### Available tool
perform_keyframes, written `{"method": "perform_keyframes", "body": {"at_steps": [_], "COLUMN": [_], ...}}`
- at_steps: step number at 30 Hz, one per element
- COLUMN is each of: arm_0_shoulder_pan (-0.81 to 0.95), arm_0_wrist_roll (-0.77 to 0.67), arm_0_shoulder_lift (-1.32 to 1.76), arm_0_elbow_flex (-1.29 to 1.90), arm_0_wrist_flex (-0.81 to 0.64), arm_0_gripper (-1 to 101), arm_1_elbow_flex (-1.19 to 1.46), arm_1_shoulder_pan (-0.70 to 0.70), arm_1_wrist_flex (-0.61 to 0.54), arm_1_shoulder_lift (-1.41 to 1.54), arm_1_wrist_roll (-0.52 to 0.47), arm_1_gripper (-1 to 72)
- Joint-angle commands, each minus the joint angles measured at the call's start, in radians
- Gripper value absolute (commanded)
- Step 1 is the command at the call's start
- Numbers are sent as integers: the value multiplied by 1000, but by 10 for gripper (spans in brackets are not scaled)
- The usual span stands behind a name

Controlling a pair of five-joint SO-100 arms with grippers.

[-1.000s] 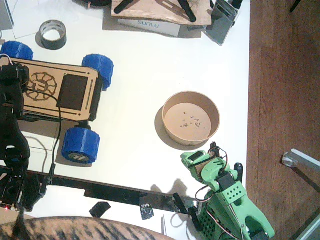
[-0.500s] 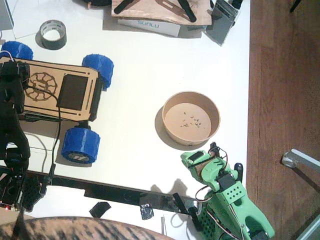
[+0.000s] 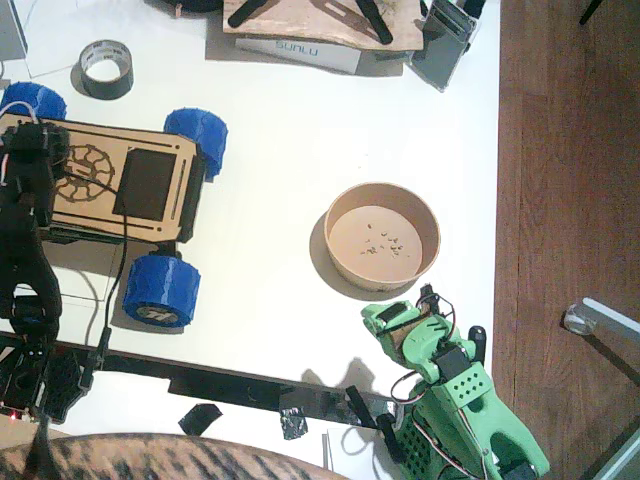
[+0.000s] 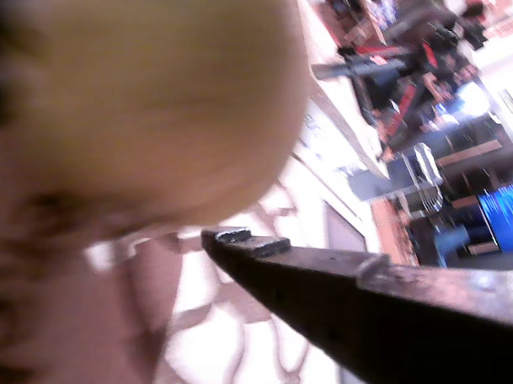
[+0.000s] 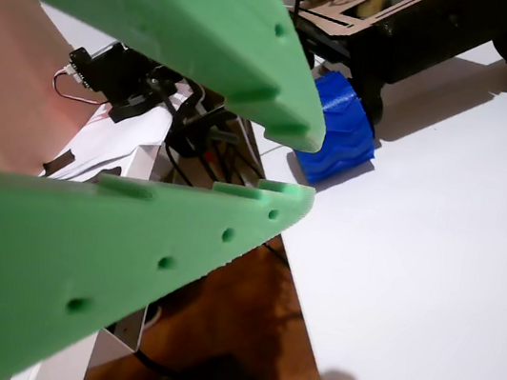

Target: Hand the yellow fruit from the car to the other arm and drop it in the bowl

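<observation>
The yellow fruit [image 4: 142, 95] fills the upper left of a wrist view, blurred and very close. One black finger [image 4: 337, 287] of my left gripper [image 3: 40, 160] lies just under it; the other jaw is out of frame. In the fixed view this black gripper hangs over the left end of the car [image 3: 130, 190] and hides the fruit. The green other arm [image 3: 450, 390] rests at the front right with its gripper [image 3: 398, 325] slightly open and empty, its green fingers [image 5: 255, 55] a narrow gap apart. The tan bowl [image 3: 345, 215] stands just beyond it, holding only crumbs.
A grey tape roll [image 3: 105, 68] lies at the back left. Boxes and boards [image 3: 330, 30] line the back edge. The table's right edge [image 3: 498, 200] drops to a wooden floor. A blue car wheel [image 5: 340, 131] shows in a wrist view.
My left gripper has shifted a little to the right over the car's left end. The green arm, car and bowl have not moved.
</observation>
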Motion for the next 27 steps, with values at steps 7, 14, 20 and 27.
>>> {"method": "perform_keyframes", "body": {"at_steps": [7, 14, 20, 27], "arm_0_shoulder_pan": [3, -2, -12, -49], "arm_0_wrist_roll": [12, 12, 8, 8], "arm_0_shoulder_lift": [5, 3, 5, 26], "arm_0_elbow_flex": [-48, -48, -46, -44], "arm_0_wrist_flex": [-17, -14, 18, 57], "arm_0_gripper": [350, 223, 241, 272], "arm_1_elbow_flex": [-46, -46, -46, -46], "arm_1_shoulder_pan": [-2, -2, 0, 0], "arm_1_wrist_flex": [-2, -2, -2, -2], "arm_1_shoulder_lift": [3, 3, 3, 3], "arm_1_wrist_roll": [-12, -12, -14, -14], "arm_1_gripper": [0, 0, 0, 0]}}
